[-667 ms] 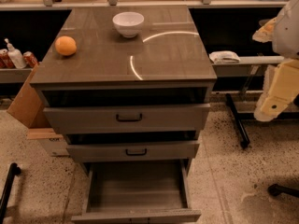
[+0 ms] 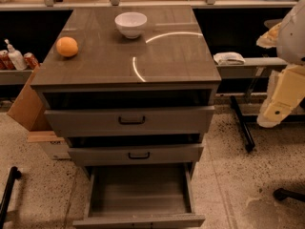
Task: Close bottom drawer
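The bottom drawer (image 2: 140, 192), a grey wood-grain box, sat at the bottom middle of the frame. It was pulled far out over the speckled floor. Its front was right at the lower edge, and I could not see its handle.

The robot's cream-coloured gripper (image 2: 276, 104) hung at the right edge of the frame, about level with the top drawer. It was well apart from the cabinet and touched nothing. It was wide open.

To do this step well, I think the gripper should go down low and come round to the drawer's front. It should push flat on the middle of the front, straight toward the cabinet, so the drawer slides in and does not twist. It should keep clear of the two drawers above, which stuck out a little too.

I counted three drawers: the wide top drawer (image 2: 128, 120), the middle drawer (image 2: 136, 154) and the bottom one. On the shiny grey-brown cabinet top (image 2: 181, 61) I counted one white round bowl (image 2: 131, 24) and one orange (image 2: 67, 46).
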`<state>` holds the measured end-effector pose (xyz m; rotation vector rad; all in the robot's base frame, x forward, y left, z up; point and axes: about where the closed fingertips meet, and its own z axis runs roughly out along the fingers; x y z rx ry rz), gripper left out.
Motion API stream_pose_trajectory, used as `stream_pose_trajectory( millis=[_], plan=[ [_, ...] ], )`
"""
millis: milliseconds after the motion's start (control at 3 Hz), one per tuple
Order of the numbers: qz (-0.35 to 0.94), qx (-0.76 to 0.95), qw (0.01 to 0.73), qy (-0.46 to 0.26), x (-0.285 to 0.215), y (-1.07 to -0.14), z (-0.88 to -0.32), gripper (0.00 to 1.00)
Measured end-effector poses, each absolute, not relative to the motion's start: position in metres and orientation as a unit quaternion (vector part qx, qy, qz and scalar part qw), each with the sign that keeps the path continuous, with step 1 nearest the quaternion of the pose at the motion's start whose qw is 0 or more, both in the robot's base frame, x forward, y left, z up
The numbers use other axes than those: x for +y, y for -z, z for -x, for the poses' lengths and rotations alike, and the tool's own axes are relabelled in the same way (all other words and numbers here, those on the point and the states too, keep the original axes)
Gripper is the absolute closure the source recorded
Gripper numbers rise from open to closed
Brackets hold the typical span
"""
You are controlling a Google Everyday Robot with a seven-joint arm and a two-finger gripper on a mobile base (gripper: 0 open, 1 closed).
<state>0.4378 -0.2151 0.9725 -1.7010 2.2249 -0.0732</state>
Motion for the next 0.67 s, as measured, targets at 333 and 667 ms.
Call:
stream_pose_trajectory(
  millis=[333, 667],
  plan=[
    [0.585, 0.79, 0.182, -0.029, -0.21, -0.934, -0.434, 0.0],
    [0.557, 0.793, 0.221, -0.113, -0.19, -0.882, -0.414, 0.0]
  ],
)
